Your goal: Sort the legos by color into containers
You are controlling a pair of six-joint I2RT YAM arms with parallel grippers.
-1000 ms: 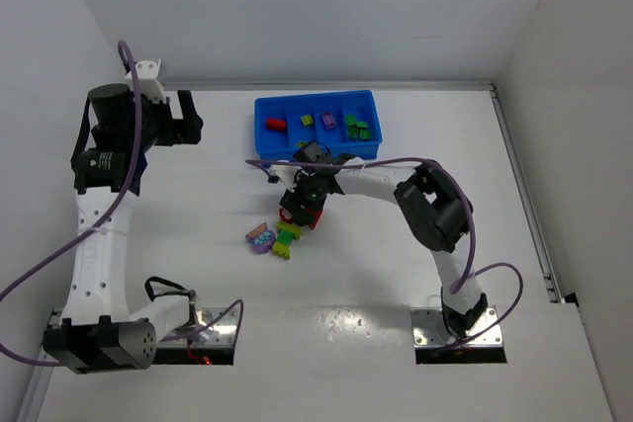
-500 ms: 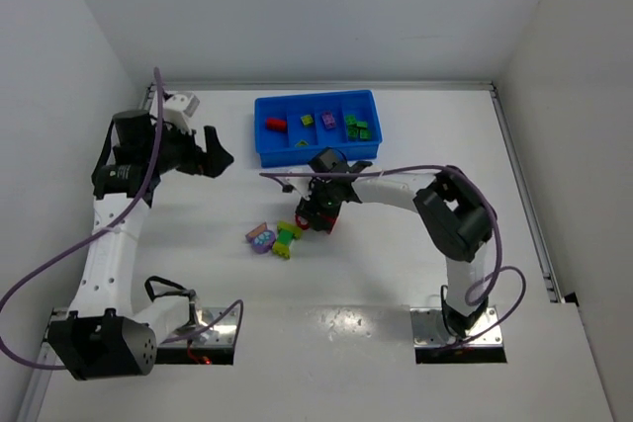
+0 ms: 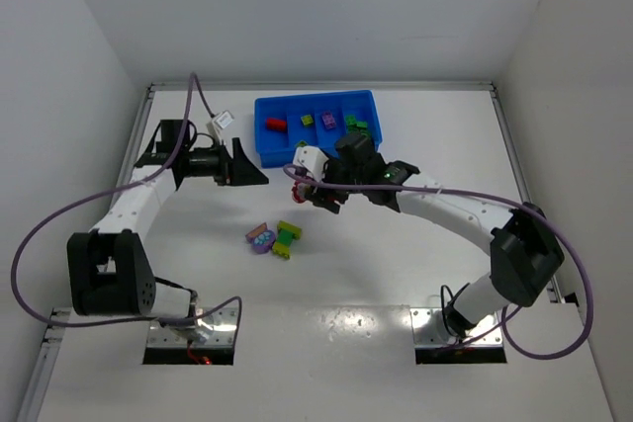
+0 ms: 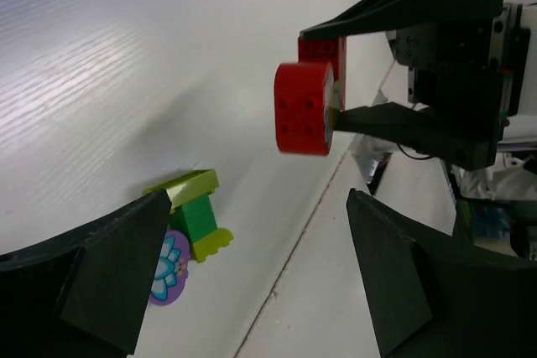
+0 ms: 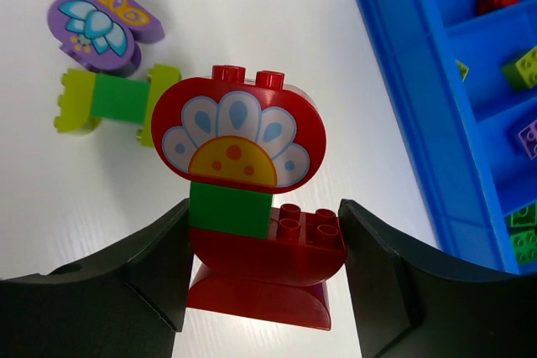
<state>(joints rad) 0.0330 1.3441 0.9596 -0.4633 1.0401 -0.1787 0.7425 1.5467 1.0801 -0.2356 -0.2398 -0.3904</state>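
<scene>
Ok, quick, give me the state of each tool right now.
Left tool: open, holding nothing.
Right tool: closed on the red flower lego cluster.

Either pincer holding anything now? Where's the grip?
Right pincer holds the red flower lego cluster, clamped across its red base bricks beneath the flower. Left pincer is open, holding nothing.

White table (image 3: 396, 274) bears blue tray (image 3: 269, 152), loose legos (image 3: 287, 237).
</scene>
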